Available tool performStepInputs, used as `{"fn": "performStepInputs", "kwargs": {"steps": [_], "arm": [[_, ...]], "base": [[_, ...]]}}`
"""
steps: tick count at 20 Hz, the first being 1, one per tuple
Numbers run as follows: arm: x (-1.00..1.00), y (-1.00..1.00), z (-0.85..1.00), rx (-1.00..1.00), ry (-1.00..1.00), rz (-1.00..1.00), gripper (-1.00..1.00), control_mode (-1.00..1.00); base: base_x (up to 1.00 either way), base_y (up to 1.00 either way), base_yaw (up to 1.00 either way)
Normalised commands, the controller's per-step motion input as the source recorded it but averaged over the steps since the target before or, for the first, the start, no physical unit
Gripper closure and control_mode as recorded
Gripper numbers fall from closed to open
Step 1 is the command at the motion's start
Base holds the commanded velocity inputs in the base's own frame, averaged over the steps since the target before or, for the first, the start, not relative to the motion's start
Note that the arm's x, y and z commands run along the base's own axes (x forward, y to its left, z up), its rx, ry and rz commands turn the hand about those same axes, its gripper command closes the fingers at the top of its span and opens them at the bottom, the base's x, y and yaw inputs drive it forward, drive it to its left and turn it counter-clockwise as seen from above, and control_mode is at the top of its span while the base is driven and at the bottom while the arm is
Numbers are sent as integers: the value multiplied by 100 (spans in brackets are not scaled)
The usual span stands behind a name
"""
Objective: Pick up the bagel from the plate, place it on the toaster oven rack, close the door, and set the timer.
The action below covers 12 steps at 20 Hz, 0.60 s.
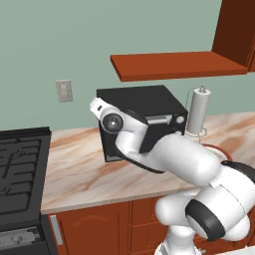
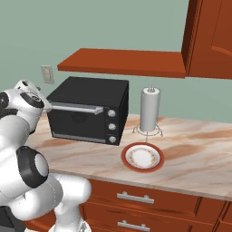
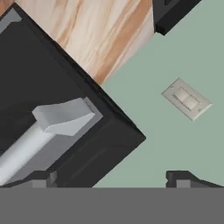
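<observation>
The black toaster oven [image 2: 88,111] stands on the counter with its door [image 2: 77,120] shut, so the toaster oven rack is hidden behind it. In the hand view my gripper [image 3: 111,178] is open, its fingertips [image 3: 41,178] spread wide, just off the door's corner. The end of the silver bar handle [image 3: 61,116] lies above the left tip, and nothing sits between the fingers. The red-rimmed plate [image 2: 142,157] lies to the right of the oven, and its cream centre is bare. The bagel is out of view. My hand [image 2: 27,96] hovers at the handle's left end.
A white paper-towel roll [image 2: 149,110] stands behind the plate. The black stove [image 1: 20,174] sits at the counter's left end. A wall socket [image 3: 187,98] is on the green wall, and a brown shelf [image 2: 122,62] hangs above the oven.
</observation>
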Motion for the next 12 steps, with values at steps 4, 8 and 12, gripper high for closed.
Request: {"fn": "performStepInputs", "kwargs": {"steps": [4,8,12], "arm": [[-44,-18,100,0,0,9,-100,-100],[-35,-16,100,5,6,10,-100,-100],[-58,-4,80,20,29,-8,-100,-100]], "base": [[0,0,0],[0,0,0],[0,0,0]]}}
